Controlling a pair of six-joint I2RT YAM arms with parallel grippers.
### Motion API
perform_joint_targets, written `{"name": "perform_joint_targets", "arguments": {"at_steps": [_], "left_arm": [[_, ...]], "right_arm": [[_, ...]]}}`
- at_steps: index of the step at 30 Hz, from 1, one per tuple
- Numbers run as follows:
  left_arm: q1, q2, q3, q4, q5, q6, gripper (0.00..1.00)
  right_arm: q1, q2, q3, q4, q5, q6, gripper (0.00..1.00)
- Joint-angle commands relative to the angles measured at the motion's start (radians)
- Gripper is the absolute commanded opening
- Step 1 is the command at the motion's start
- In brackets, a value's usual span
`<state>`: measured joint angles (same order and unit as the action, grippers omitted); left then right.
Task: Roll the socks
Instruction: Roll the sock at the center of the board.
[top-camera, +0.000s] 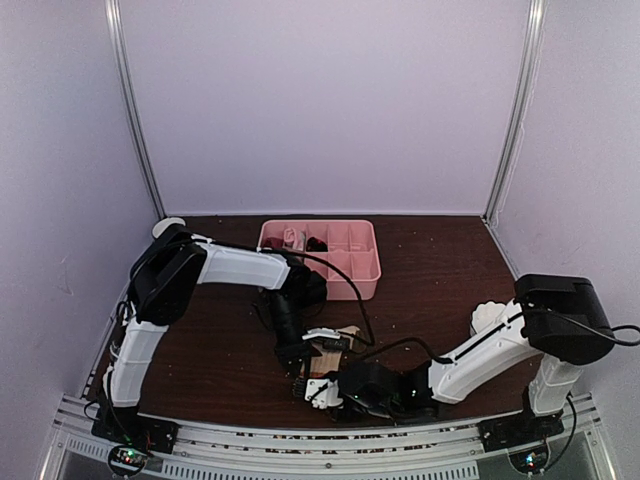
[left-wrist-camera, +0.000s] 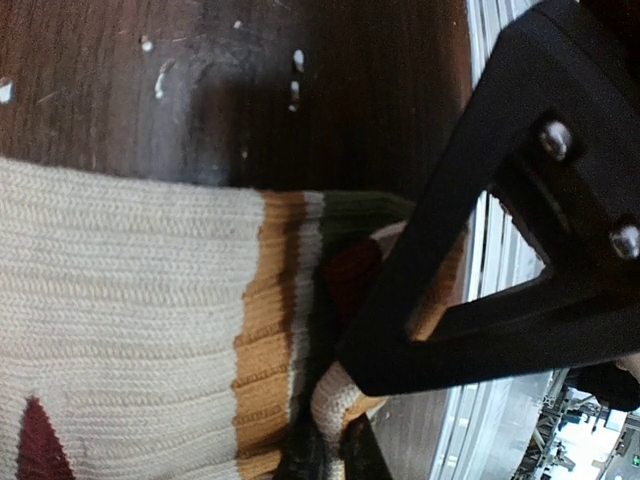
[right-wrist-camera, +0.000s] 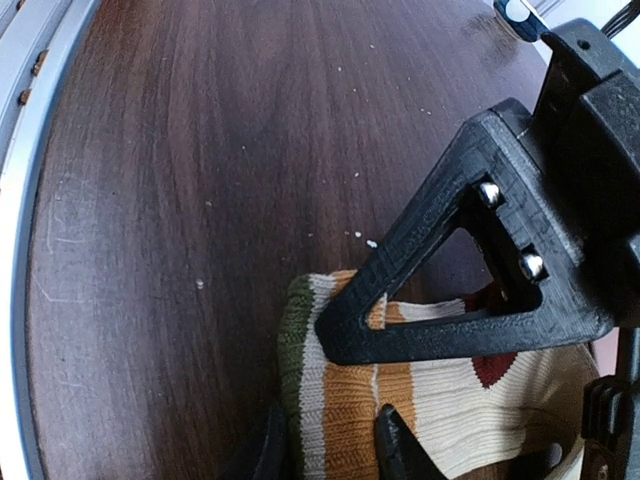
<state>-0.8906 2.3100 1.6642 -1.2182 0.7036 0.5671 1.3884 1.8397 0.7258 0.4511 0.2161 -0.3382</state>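
Two hands meet at beige striped sock (top-camera: 338, 343), 6 o'clock on surface (top-camera: 440, 290). Its olive cuff (right-wrist-camera: 296, 362) sits between right hand's closing fingers; left hand (top-camera: 298, 352) closure: cannot tell. Rolling seems barely begun; next, turn cuff over tightly.

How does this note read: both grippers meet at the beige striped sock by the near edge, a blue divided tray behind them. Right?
Not quite. The tray is pink, not blue, as the top external view shows. The left gripper and right gripper do meet at the beige striped sock by the near edge.
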Motion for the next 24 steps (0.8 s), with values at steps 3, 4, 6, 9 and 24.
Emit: {"name": "perform_joint_targets", "arguments": {"at_steps": [3, 4, 6, 9, 24], "left_arm": [[-0.001, 0.03, -0.023, 0.099, -0.117, 0.045, 0.32], [0.0, 0.01, -0.035, 0.104, -0.117, 0.056, 0.42], [0.006, -0.035, -0.054, 0.116, -0.112, 0.068, 0.5], [0.025, -0.115, -0.108, 0.165, -0.093, 0.06, 0.54], [0.034, -0.451, -0.437, 0.466, -0.153, 0.118, 0.96]], "right_arm": [[-0.045, 0.056, 0.032, -0.072, -0.053, 0.065, 0.2], [-0.057, 0.06, 0.036, -0.087, -0.071, 0.094, 0.16], [-0.087, 0.063, 0.048, -0.14, -0.121, 0.158, 0.08], [-0.116, 0.048, 0.025, -0.165, -0.19, 0.225, 0.0], [-0.181, 0.049, -0.196, 0.079, -0.511, 0.758, 0.0]]}}
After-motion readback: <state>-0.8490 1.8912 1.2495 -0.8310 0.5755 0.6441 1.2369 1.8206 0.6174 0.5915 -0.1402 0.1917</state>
